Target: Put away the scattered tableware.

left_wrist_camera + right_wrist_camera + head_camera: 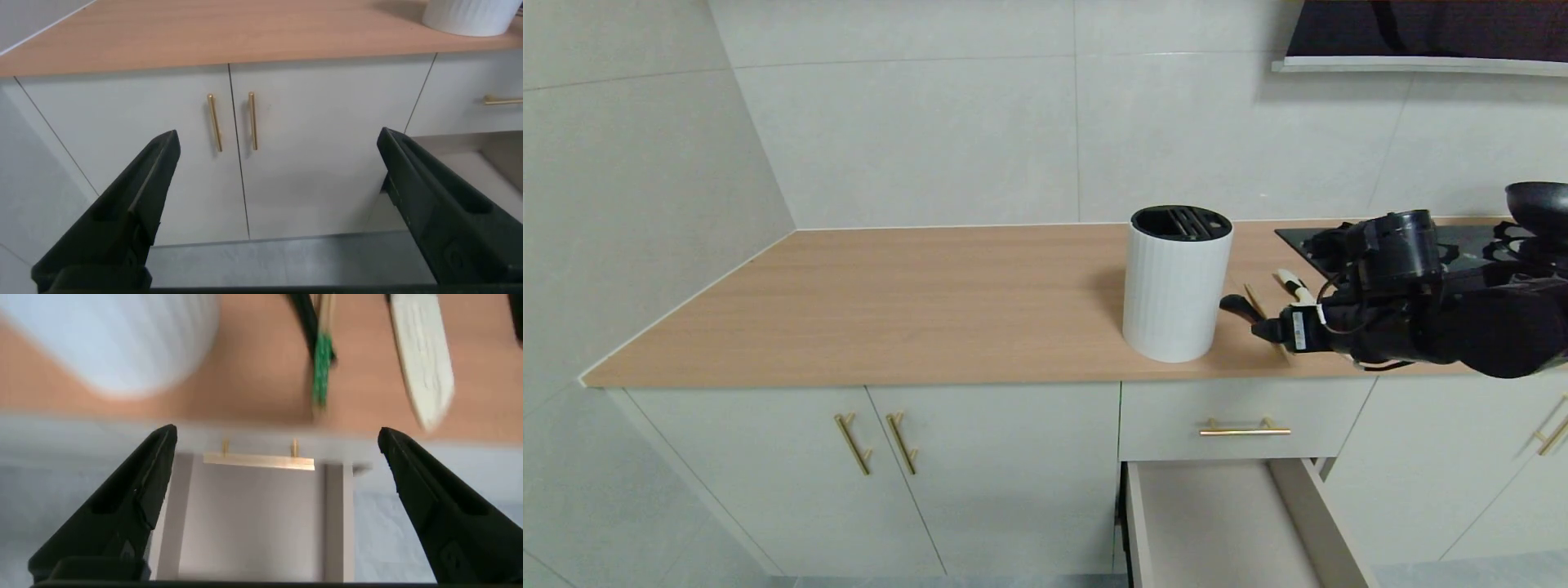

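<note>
Wooden surface (890, 302): right hand (1246, 318) spread wide at its front edge, beside the white holder (1176, 286), open drawer (1217, 523) below. And the left hand (278, 139) gapes equally wide, facing cupboard doors (319, 163).

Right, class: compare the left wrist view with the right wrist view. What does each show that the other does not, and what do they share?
Left wrist view, not the right: two cupboard doors with upright gold handles, floor beneath. Right wrist view, not the left: a green-tipped utensil and a white utensil lying on the wooden counter. Both: the white ribbed holder, that counter, the drawer handle, and an open tool each, left tool and right tool.
</note>
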